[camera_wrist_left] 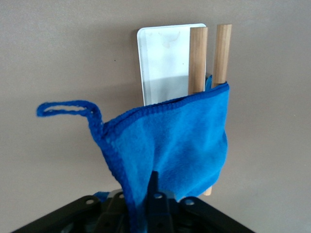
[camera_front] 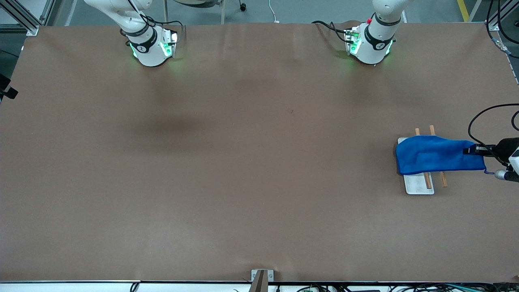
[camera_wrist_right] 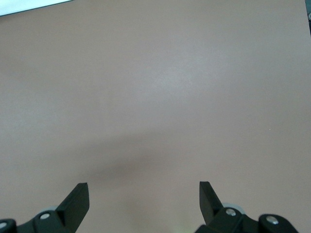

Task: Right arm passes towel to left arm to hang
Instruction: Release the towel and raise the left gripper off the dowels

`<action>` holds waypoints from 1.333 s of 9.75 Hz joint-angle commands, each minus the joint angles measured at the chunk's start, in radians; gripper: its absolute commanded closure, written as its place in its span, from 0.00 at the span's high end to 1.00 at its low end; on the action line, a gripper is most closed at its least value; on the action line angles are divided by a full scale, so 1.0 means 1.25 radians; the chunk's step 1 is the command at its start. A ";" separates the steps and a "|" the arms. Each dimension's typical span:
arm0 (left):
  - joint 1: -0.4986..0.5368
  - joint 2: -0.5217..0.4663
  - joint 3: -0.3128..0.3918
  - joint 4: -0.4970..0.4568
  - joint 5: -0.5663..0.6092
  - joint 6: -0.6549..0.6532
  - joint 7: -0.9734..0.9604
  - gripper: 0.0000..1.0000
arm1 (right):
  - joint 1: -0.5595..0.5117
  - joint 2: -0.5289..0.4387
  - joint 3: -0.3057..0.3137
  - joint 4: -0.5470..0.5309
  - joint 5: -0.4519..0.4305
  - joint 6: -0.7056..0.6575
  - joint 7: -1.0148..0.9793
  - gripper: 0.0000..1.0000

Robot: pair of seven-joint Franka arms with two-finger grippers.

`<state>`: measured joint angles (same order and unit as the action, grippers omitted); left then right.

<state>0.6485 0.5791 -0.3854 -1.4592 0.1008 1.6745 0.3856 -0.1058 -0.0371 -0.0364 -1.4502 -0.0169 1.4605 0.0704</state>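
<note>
The bright-blue towel (camera_front: 438, 156) lies draped over two wooden rods (camera_front: 428, 180) that stand out from a white base plate (camera_front: 417, 184) at the left arm's end of the table. My left gripper (camera_front: 472, 150) reaches in from the table's end and is shut on the towel's edge. In the left wrist view the towel (camera_wrist_left: 180, 136) runs down between the jaws of the left gripper (camera_wrist_left: 144, 190), its corner loop (camera_wrist_left: 68, 108) hanging free beside the rods (camera_wrist_left: 198, 58). My right gripper (camera_wrist_right: 144, 194) is open over bare table, holding nothing; only its tip shows at the left edge of the front view.
The right arm's base (camera_front: 150, 46) and the left arm's base (camera_front: 371, 44) stand along the table's edge farthest from the front camera. A black cable (camera_front: 482, 117) loops above the left gripper. A small metal bracket (camera_front: 262, 276) sits at the table's nearest edge.
</note>
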 commanded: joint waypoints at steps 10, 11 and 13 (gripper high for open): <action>0.013 -0.132 -0.106 0.021 0.034 -0.059 -0.214 1.00 | 0.006 0.005 0.000 0.005 0.001 -0.001 -0.030 1.00; 0.011 -0.172 -0.147 0.021 0.032 -0.088 -0.277 1.00 | 0.005 0.005 0.000 0.005 -0.002 0.002 -0.056 1.00; 0.013 -0.257 -0.239 0.021 0.034 -0.116 -0.380 1.00 | 0.005 0.006 0.000 0.005 -0.009 0.010 -0.061 1.00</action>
<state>0.6546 0.3200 -0.6355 -1.3876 0.1317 1.5391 -0.0291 -0.1031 -0.0317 -0.0351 -1.4502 -0.0185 1.4709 0.0096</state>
